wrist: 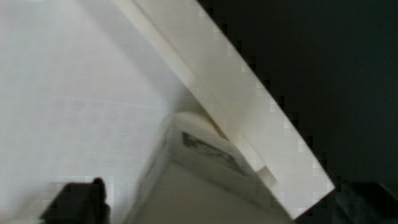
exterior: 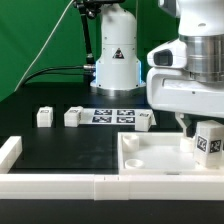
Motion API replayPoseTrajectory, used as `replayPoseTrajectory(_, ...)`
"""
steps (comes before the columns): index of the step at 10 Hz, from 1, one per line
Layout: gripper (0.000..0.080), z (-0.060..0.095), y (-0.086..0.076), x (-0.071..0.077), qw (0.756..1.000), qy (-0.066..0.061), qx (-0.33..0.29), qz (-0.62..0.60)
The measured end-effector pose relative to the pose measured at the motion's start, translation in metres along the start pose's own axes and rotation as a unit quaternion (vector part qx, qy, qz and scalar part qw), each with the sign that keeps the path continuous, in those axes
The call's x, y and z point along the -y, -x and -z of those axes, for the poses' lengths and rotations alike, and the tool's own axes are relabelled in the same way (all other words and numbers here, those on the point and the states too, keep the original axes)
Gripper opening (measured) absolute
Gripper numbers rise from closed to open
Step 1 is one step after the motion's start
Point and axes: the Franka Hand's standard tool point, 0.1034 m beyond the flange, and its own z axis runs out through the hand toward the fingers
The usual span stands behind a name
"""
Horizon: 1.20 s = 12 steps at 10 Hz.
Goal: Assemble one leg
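We see a smooth, slightly glossy white plastic tray [exterior: 165,158] and leg [exterior: 208,143]; the black table [exterior: 70,150] looks matt.

Bright light, soft pictures
The big white plastic tray [exterior: 165,160] shines pale; the wrist view is blurry.

The table [exterior: 60,145] is plain black and the backdrop [exterior: 25,40] bright green. The leg [exterior: 208,143] over the tray [exterior: 165,168] is white with a black-and-white square tag, as are the loose legs [exterior: 44,117]. Tray and border rails [exterior: 60,186] are plain white. The marker board [exterior: 110,116] is white with black tags. The arm's base [exterior: 116,40] is white with a black triangle.
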Motion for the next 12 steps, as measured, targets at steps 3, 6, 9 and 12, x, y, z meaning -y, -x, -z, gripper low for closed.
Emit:
replayPoseTrajectory(3,0.0649,-0.0022,0.0005,0.0004,0.988,0.009,-0.013,0.153)
replayPoseTrajectory(6,0.0649,-0.0037,0.0009,-0.0040,0.948,0.022,-0.010,0.319)
replayPoseTrajectory(9,0.0558,-0.0045,0.0006,-0.0049,0.942,0.023,-0.009,0.334)
replayPoseTrajectory(12,0.0290,-0.0048,0.0004,-0.0053,0.942,0.024,-0.009,0.333)
